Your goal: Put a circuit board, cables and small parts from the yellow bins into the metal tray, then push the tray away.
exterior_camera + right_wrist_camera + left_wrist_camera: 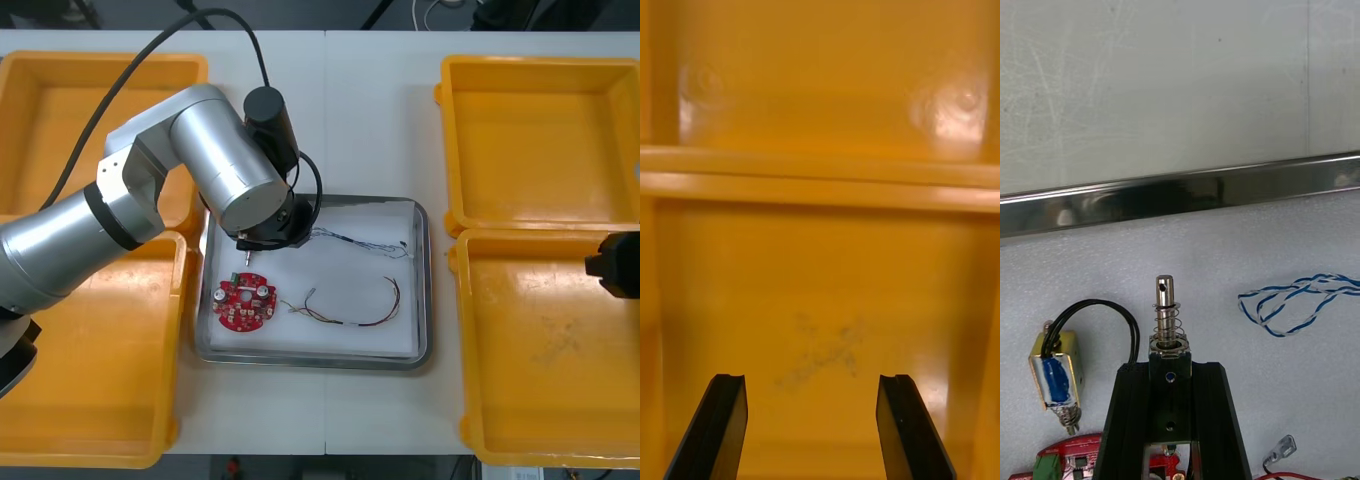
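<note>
My left gripper (1169, 369) is shut on a small metal part (1166, 311), a pin with a spring, and holds it just above the white inside of the metal tray (1180, 196). In the front view the left gripper (244, 250) hangs over the tray's left side, above the round red circuit board (243, 303). Next to the fingers lies another small metal part (1054, 375), wrapped in blue with a black cable. A twisted blue and white cable (360, 242) and a red and yellow cable (352, 316) lie in the tray. My right gripper (812, 386) stands open over a bare yellow bin floor.
Two yellow bins (90, 330) flank the tray (424, 290) on the left, two more (545, 140) on the right. The right gripper (612, 265) sits at the right edge over the near right bin. The left arm's bulk covers the tray's far left corner.
</note>
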Robot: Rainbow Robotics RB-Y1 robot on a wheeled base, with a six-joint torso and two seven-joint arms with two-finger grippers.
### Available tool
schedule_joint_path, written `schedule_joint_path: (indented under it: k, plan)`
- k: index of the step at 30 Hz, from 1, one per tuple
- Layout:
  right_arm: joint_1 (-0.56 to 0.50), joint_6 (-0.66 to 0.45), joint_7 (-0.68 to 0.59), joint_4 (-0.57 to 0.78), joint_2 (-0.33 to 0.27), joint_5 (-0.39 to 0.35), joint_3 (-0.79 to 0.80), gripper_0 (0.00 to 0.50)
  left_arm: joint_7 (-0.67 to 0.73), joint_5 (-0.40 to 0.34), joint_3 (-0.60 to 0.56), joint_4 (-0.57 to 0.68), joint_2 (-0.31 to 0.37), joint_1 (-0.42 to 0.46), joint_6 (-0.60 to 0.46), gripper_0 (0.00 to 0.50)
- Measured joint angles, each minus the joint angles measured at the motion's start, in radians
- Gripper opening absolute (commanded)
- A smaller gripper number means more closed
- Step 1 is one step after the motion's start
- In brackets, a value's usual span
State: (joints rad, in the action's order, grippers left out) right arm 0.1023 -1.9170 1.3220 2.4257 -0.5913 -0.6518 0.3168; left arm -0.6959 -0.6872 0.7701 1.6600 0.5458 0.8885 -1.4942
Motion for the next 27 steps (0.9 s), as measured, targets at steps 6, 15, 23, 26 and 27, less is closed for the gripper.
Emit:
schedule_joint_path:
  k: [6, 15, 23, 26, 27]
  plan:
    - [-0.054, 0.0, 0.0, 0.002, 0.0, -0.013, 0.014, 0.5, 0.0, 0.003, 0.02, 0.0, -0.003, 0.001, 0.01, 0.135]
    - [-0.066, 0.0, 0.0, 0.001, 0.0, -0.041, 0.014, 0.5, 0.0, 0.004, 0.026, 0.0, -0.003, 0.001, 0.011, 0.5]
    - [-0.067, 0.0, 0.0, 0.001, 0.0, -0.057, 0.014, 0.5, 0.0, 0.004, 0.028, 0.002, -0.003, 0.001, 0.011, 0.5]
    - [-0.067, 0.0, 0.0, 0.001, 0.0, -0.059, 0.014, 0.5, 0.0, 0.005, 0.028, 0.012, -0.003, 0.001, 0.009, 0.5]
    - [-0.067, 0.0, 0.0, 0.001, 0.0, -0.062, 0.014, 0.5, 0.001, 0.005, 0.028, 0.02, -0.002, 0.001, 0.003, 0.5]
